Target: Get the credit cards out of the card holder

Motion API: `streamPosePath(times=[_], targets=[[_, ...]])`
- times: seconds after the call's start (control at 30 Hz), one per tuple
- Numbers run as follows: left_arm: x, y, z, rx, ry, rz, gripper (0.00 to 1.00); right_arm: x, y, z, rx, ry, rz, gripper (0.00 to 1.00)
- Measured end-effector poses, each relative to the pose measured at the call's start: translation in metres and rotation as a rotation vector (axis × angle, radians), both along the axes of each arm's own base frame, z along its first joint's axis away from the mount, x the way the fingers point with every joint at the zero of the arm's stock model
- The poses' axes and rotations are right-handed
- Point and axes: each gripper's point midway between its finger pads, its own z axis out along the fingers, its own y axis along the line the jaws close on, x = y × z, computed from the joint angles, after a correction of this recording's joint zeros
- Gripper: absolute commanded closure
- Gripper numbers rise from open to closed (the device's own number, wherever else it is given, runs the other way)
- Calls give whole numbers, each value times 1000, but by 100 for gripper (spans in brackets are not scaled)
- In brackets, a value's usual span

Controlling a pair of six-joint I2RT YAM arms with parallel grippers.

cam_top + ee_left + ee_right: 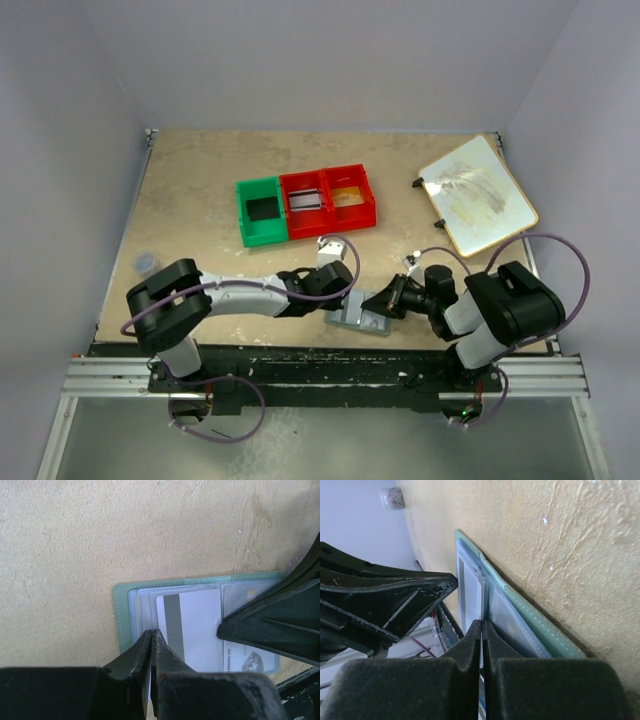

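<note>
The card holder (362, 322) lies open near the table's front edge, grey-green rim up (118, 625); it also shows edge-on in the right wrist view (540, 625). A pale credit card (200, 625) with a grey stripe sits in its left pocket. A second card (242, 657) shows in the right pocket. My left gripper (152, 631) is shut, tips down on the left pocket beside the striped card (470, 590). My right gripper (481, 624) comes in low from the right (220, 627), shut on that card's edge by the fold. Both grippers meet over the holder (345, 305) (374, 305).
A green bin (243, 215) and two red bins (300, 228) (368, 195) stand in a row at mid-table, with flat items inside. A cream board (478, 195) lies at the back right. A small clear tub (146, 262) sits at the left edge.
</note>
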Motion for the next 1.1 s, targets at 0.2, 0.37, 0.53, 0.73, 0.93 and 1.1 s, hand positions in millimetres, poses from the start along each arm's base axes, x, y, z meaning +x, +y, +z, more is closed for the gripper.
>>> streamPosePath(times=[0.2,0.37,0.53,0.73,0.93,1.1], targets=[[-2,-1,0,-4,-5,-6,100,2,-2,6,-41,-29,10,100],[-8,7,-7,43,7,-13,100,9,-11,14,-106,-72,-26,100],[-9,9,-10,56,8,-14,100,6,-19,11,-137,-58,-40,100],[-7,14,-9,71,-1,3,100,-2,-21,-2,-164,-16,-12,100],[0,60,-2,135,-37,136,100,17,-15,1,-203,-84,65,100],[26,109,18,89,-63,300,99,19,-12,5,-201,-146,105,100]])
